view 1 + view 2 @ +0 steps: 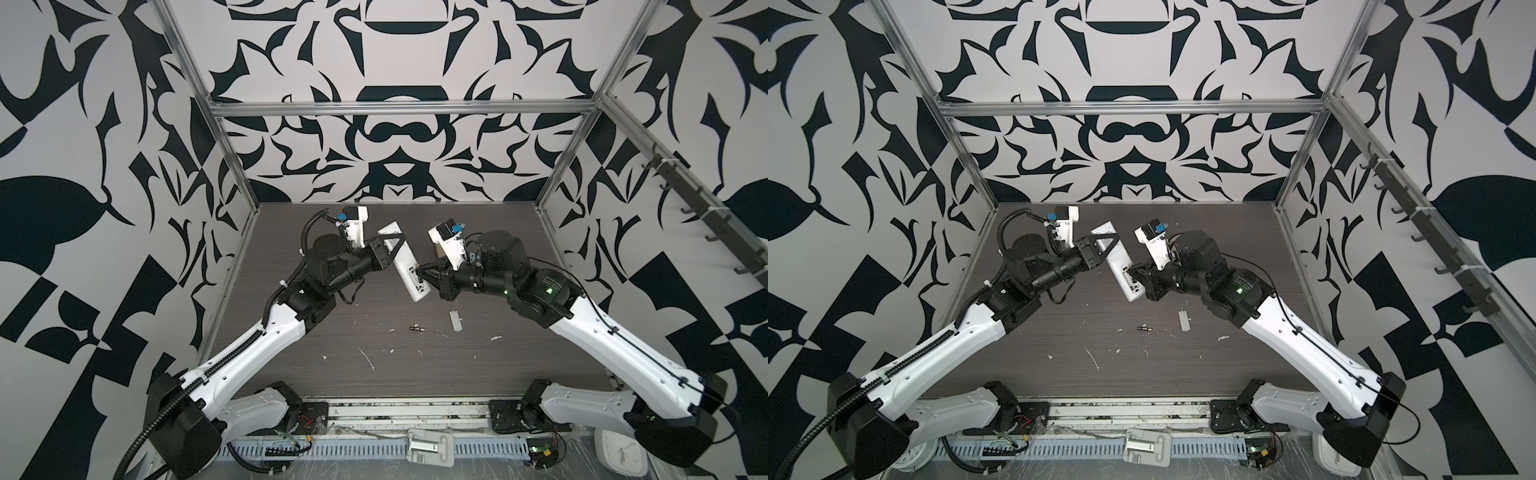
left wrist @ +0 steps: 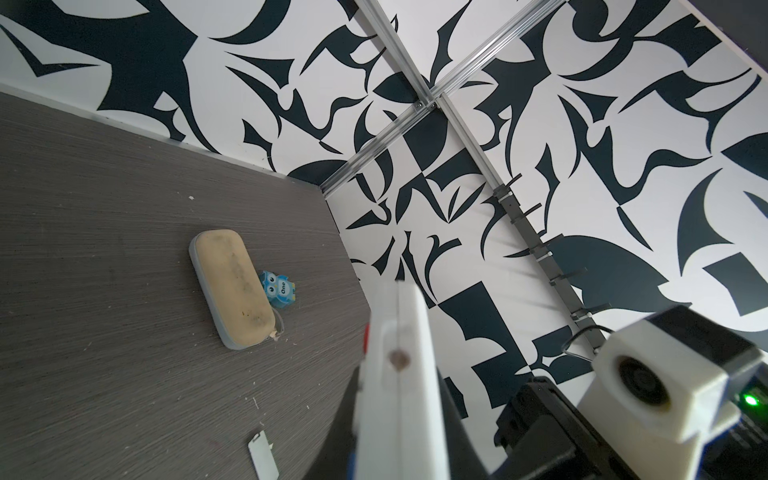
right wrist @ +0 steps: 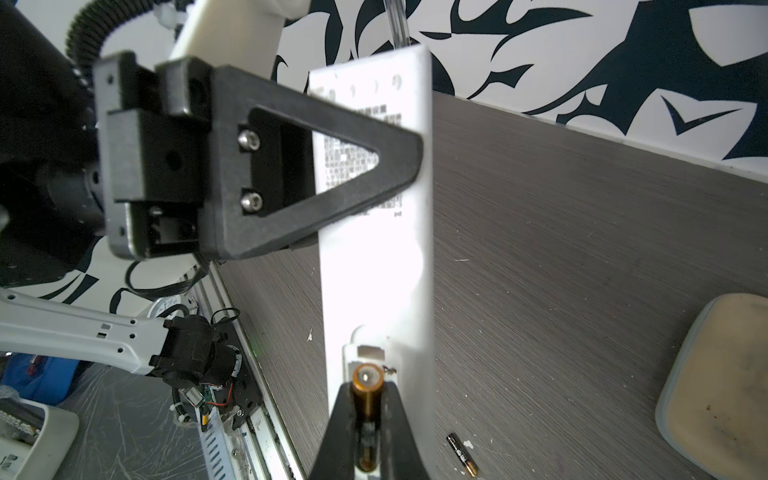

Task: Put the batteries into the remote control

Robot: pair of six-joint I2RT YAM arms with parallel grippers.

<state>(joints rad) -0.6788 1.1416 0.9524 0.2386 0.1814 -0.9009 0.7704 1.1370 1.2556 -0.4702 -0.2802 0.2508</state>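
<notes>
One battery [image 3: 368, 401] is pinched lengthwise in the right gripper [image 3: 368, 390], its jaws pressed against its sides and its metal end leading. It sits at the mouth of the open compartment [image 3: 368, 353] near one end of the remote control [image 3: 374, 270]. The left gripper [image 1: 399, 241] clamps the remote farther up and holds it off the table [image 1: 332, 353], back turned toward the right arm.

The step looks like seating this first cell. It would go best with the battery lined up along the bay, its leading end pressed against the contact and the trailing end then tipped down. The left arm should hold steady, because a skewed push could twist the remote in its grip. The other battery [image 1: 417, 328] lies on the table nearer the robot, with the small cover [image 1: 456, 321] a little to its right.

The remote's back carries a block of small print, too fine to read. Farther off, a blue owl figure [image 2: 278, 289] beside the beige case [image 2: 232, 289] reads "One". Print on the lying battery is illegible.
</notes>
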